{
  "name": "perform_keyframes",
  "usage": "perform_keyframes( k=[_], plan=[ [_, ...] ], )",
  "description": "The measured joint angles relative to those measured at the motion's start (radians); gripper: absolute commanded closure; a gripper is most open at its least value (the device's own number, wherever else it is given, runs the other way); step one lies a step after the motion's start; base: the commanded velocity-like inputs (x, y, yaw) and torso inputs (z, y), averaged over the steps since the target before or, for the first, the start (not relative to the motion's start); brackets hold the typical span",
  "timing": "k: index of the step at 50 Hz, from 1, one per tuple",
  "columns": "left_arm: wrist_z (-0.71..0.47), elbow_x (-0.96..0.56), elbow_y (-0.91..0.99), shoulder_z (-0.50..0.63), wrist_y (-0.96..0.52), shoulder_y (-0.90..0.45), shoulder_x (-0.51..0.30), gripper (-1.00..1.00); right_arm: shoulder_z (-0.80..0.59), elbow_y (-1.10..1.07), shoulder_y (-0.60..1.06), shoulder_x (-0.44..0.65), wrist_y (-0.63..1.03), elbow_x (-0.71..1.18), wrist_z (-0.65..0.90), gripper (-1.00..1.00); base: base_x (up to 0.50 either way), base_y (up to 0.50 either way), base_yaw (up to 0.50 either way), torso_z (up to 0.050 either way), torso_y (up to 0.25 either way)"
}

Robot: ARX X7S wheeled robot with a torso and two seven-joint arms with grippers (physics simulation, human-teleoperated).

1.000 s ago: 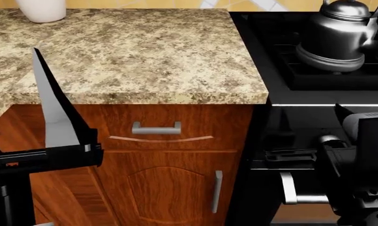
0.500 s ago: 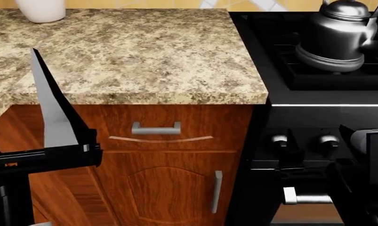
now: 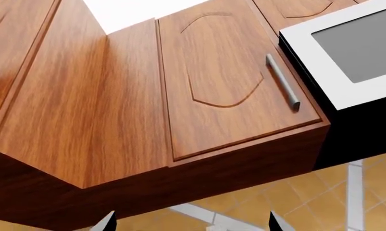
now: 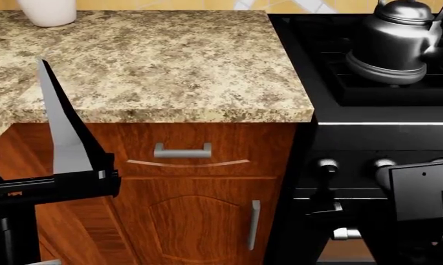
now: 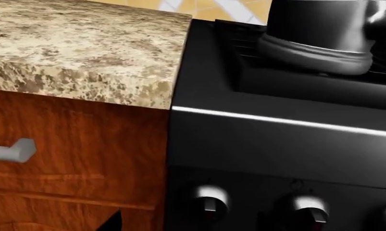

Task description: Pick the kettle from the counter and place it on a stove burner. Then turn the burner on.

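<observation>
The dark grey kettle point(image 4: 396, 41) stands upright on the black grate point(image 4: 353, 83) of the stove burner at the head view's upper right; its wide base point(image 5: 317, 45) also shows in the right wrist view. The burner ring itself is hidden under it. The speckled counter point(image 4: 170, 66) lies to its left. My right gripper point(image 4: 368, 194) hangs low in front of the range's knob row, open, with nothing between its fingers. The leftmost knob point(image 5: 211, 202) is just ahead of it. My left gripper point(image 3: 191, 225) is open and empty, pointing up at the wall cabinets.
A white container point(image 4: 51, 12) stands at the counter's back left. Below the counter are a drawer handle point(image 4: 183, 150) and a cabinet door handle point(image 4: 255, 223). Further knobs point(image 5: 305, 211) sit along the range front. An overhead microwave point(image 3: 346, 53) hangs beside the wood cabinets point(image 3: 218, 82).
My right arm has moved down, uncovering the two left knobs. The left arm and the kettle have not moved.
</observation>
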Motion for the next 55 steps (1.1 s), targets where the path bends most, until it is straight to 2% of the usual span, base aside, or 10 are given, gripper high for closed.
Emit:
perform_keyframes(
  k=[31,55],
  plan=[
    [0.001,-0.007,-0.001,0.007,0.013,0.002,-0.002,-1.00,-0.109,0.182,0.106,-0.104,0.054,-0.084,-0.069,-1.00,0.00,0.00,0.00,-0.004,0.000],
    [0.001,-0.012,-0.004,0.008,0.008,0.004,-0.004,-1.00,-0.126,0.319,0.144,-0.130,0.057,-0.098,-0.135,-1.00,0.00,0.00,0.00,-0.004,0.000]
  ],
)
